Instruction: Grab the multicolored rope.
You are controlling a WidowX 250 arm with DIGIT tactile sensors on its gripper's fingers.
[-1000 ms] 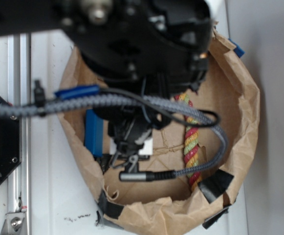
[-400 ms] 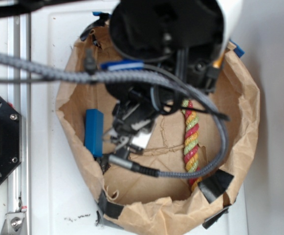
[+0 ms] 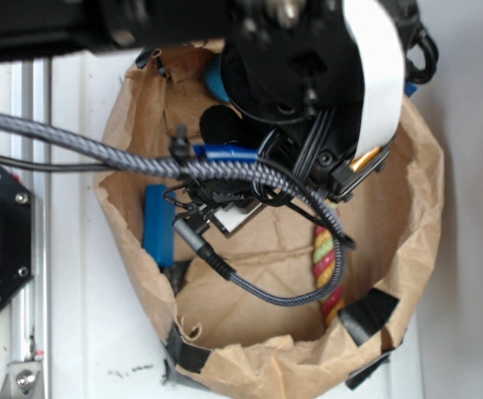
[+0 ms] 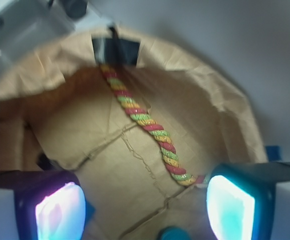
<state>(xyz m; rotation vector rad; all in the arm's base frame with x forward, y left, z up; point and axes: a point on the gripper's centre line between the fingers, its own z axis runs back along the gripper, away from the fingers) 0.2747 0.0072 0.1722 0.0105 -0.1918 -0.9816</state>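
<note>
The multicolored rope (image 4: 145, 120), twisted from red, yellow-orange and green strands, lies on the floor of a brown paper bag (image 4: 209, 100). It runs from the black tape at the far rim down to the right finger. My gripper (image 4: 145, 210) hangs open above the bag floor, nothing between its glowing pads; the rope's near end lies just beside the right pad (image 4: 230, 206), apart from it. From the exterior view only the rope's lower stretch (image 3: 326, 258) shows, the remainder hidden under the black arm (image 3: 299, 75).
The bag's crumpled rim (image 3: 424, 191) rings the workspace, with black tape patches (image 3: 366, 314) on it. A blue block (image 3: 159, 224) leans against the left wall. A grey braided cable (image 3: 258, 287) loops across the bag. A metal rail (image 3: 29, 208) runs along the left.
The arm has shifted toward the upper part of the bag in the exterior view and now covers the rope's upper half. The grey cable loop has swung with it.
</note>
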